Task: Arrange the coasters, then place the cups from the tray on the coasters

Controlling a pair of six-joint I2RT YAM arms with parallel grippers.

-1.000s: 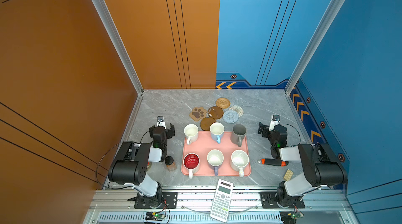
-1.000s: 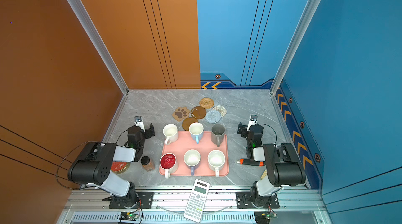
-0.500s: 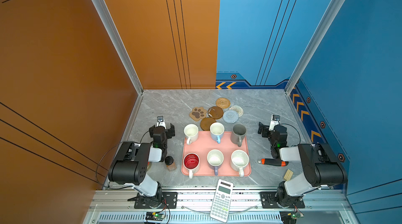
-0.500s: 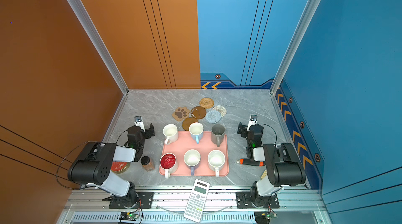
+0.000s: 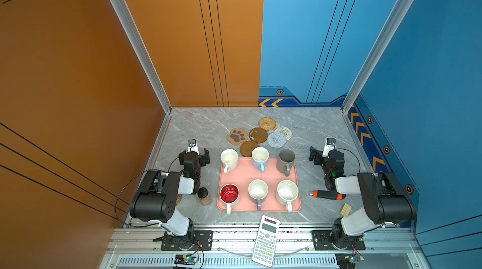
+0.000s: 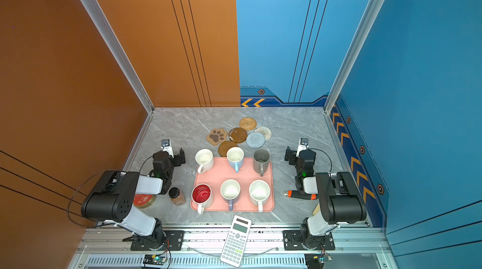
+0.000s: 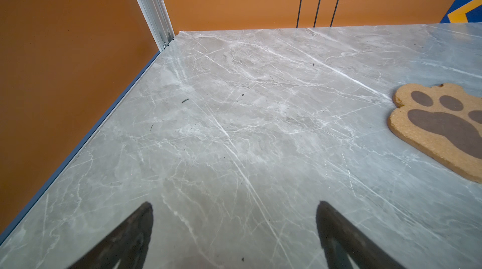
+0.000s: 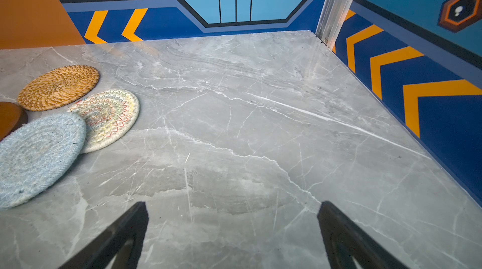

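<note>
A jar (image 5: 204, 196) is seen by the tray (image 5: 243, 176), a tin (image 6: 142, 199) half hidden. Left end effector (image 7: 234, 203) and right end effector (image 8: 232, 203) are spread.

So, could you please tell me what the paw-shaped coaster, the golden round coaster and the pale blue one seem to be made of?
Paw-shaped coaster: likely cork, matte; grainy tan surface, dark printed pads.
Golden round coaster: probably rattan or straw; coiled wrapped strands.
Pale blue coaster: seemingly cotton rope, fuzzy; braided spiral coils.
</note>
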